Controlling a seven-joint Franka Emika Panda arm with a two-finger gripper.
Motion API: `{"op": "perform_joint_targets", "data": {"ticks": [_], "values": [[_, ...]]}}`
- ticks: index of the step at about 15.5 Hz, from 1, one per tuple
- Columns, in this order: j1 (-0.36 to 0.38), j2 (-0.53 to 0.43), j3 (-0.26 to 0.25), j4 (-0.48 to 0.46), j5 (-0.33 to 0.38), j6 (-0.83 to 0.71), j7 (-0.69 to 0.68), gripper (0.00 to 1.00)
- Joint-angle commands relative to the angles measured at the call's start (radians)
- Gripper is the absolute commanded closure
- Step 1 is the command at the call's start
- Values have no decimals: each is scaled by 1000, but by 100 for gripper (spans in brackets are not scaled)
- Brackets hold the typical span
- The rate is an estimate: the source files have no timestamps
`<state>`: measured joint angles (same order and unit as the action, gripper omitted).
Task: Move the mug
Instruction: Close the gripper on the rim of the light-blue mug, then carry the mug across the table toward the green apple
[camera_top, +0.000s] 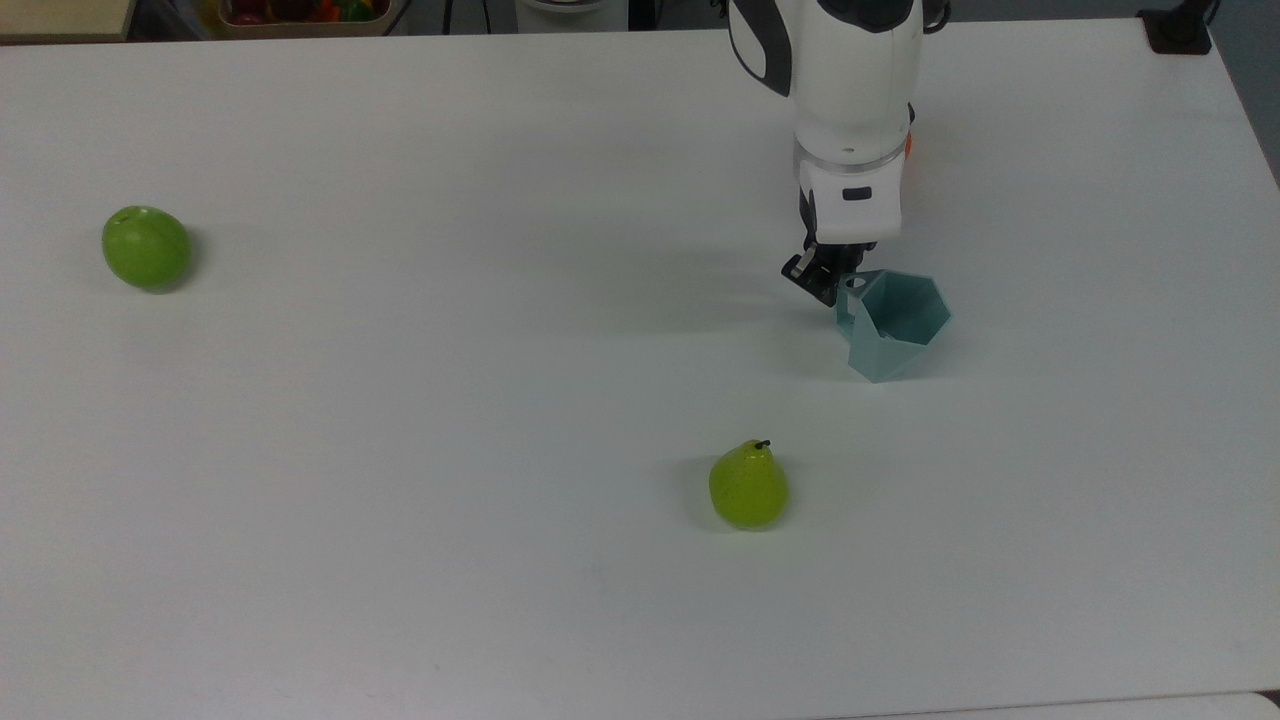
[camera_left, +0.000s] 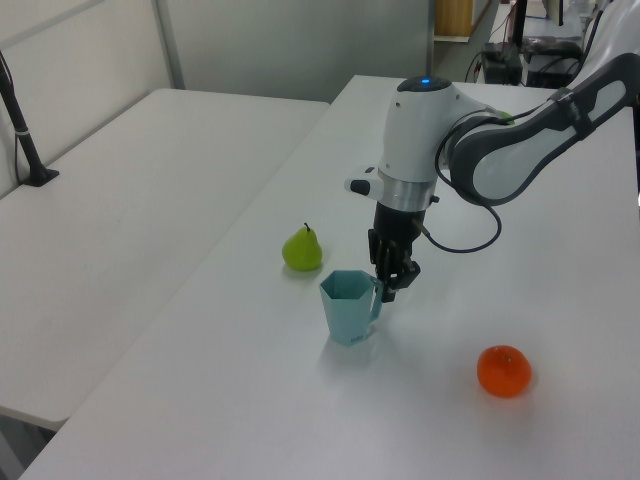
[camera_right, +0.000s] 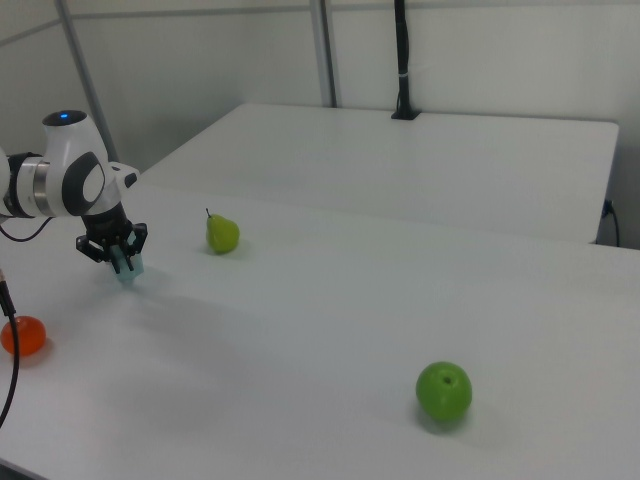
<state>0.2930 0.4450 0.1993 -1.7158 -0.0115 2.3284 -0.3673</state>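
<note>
The pale teal faceted mug (camera_top: 898, 322) stands upright on the white table (camera_top: 500, 400), its small handle turned toward the arm. In the top view my gripper (camera_top: 836, 280) comes down at the mug's upper left corner, with its fingers closed on the handle. The left view has the gripper (camera_left: 388, 284) pinching the handle on the right side of the mug (camera_left: 346, 308). In the right view the gripper (camera_right: 118, 256) covers most of the mug (camera_right: 129, 270).
A yellow-green pear (camera_top: 748, 487) stands in front of the mug in the top view. A green apple (camera_top: 146, 247) lies far off at the top view's left. An orange (camera_left: 503, 370) sits behind the arm. A bin of fruit (camera_top: 300, 12) is past the table's far edge.
</note>
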Motion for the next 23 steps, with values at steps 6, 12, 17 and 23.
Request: {"op": "perform_joint_targets", "data": {"ticks": [6, 12, 17, 23], "values": [[-32, -109, 3, -50, -2, -55, 27, 100], [-100, -274, 2, -50, 70, -219, 31, 100], [-166, -416, -29, -48, 71, -437, 157, 100], [-167, -479, -201, -102, 56, -567, 162, 100]]}}
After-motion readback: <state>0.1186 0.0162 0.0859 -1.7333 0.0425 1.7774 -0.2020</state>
